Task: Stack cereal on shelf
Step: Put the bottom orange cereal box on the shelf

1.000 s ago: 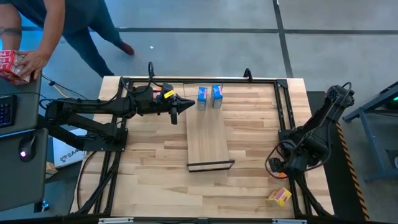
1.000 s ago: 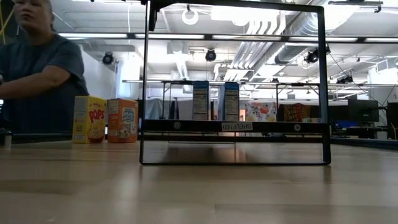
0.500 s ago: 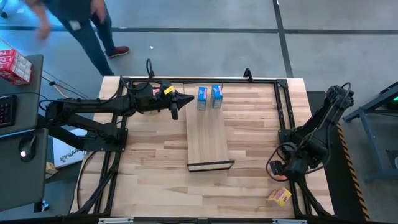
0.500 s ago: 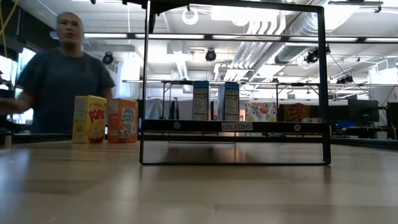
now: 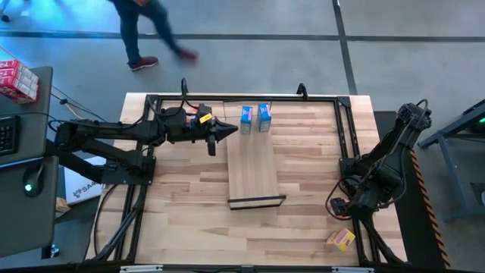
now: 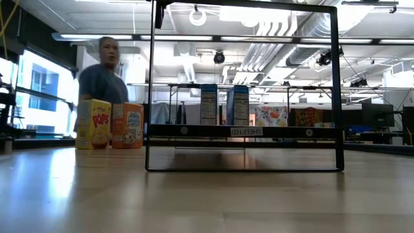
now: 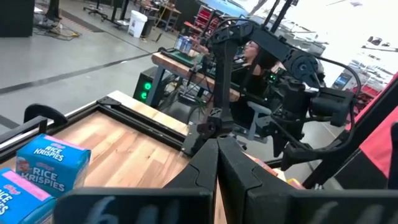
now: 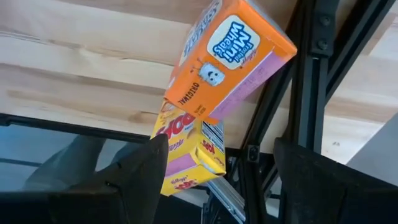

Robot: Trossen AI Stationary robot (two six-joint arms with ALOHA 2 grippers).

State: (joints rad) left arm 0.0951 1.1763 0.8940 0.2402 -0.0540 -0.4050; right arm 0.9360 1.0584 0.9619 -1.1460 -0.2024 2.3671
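pale wood shelf (image 5: 254, 171) | two blue cardboard boxes (image 5: 255, 118) upright

Butcher-block table (image 5: 182, 197) carries the shelf (image 5: 252, 171), a pale board lying lengthwise at centre, black frame at each short end. Two blue cereal boxes (image 5: 255, 118) stand upright side by side at the shelf's far end. Orange-pink box (image 8: 230, 53) and yellow box (image 8: 189, 149) sit close together at the table's near right corner, beside the black table frame (image 5: 345, 136).
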